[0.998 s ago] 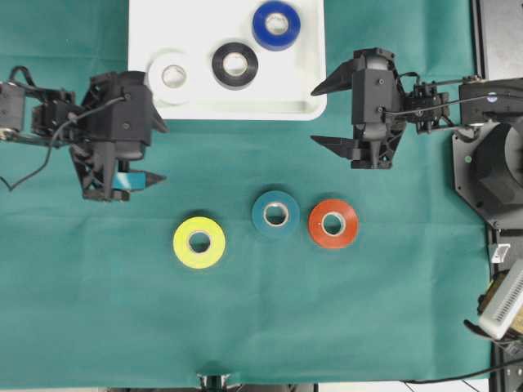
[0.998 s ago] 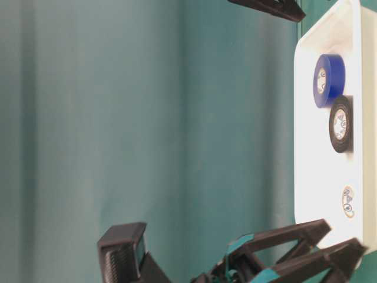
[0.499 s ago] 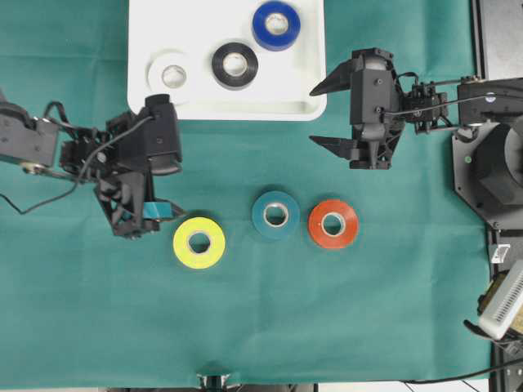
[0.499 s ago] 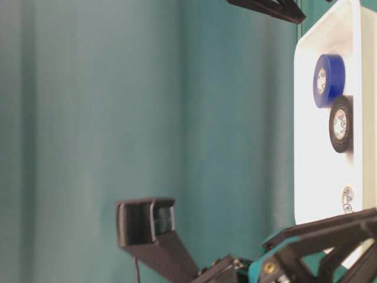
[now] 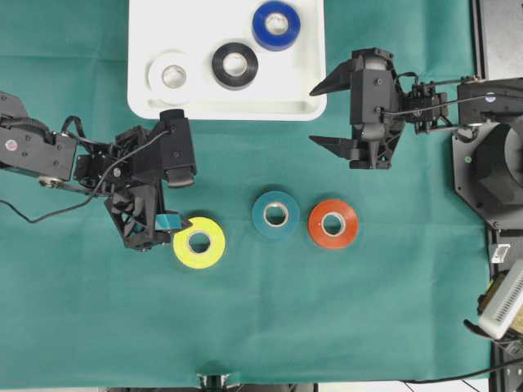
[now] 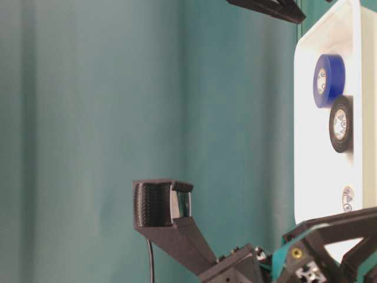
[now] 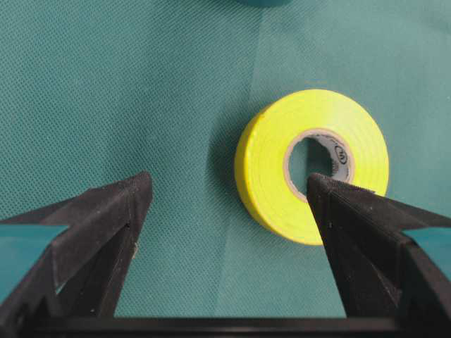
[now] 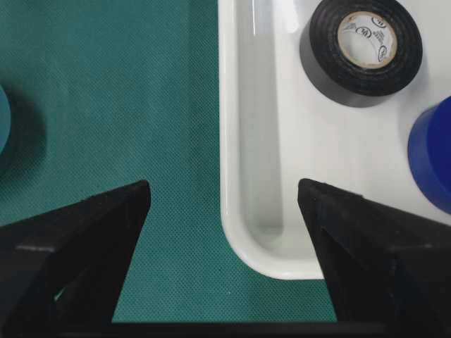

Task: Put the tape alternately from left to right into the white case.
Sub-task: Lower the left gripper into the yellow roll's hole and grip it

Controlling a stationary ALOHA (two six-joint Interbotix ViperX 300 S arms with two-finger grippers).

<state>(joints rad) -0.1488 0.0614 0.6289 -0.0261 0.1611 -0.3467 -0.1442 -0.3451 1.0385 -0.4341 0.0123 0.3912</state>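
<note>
Green cloth [image 5: 368, 310] covers the table. Left gripper [image 5: 169, 231]: fingers spread wide, one tip over the yellow roll [image 5: 199, 242], grasping nothing. Right gripper [image 5: 324, 112]: fingers wide apart, empty, beside the case [image 5: 245, 109]. Teal roll [image 5: 275, 214] and orange-red roll [image 5: 333, 223] lie on the cloth.

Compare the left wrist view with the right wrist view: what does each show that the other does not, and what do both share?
Only the left wrist view shows the yellow tape, lying flat on the cloth, with one finger of the open left gripper in front of its core. Only the right wrist view shows the white case with the black tape and the edge of the blue tape inside, framed by the open right gripper. Both show the green cloth.
</note>
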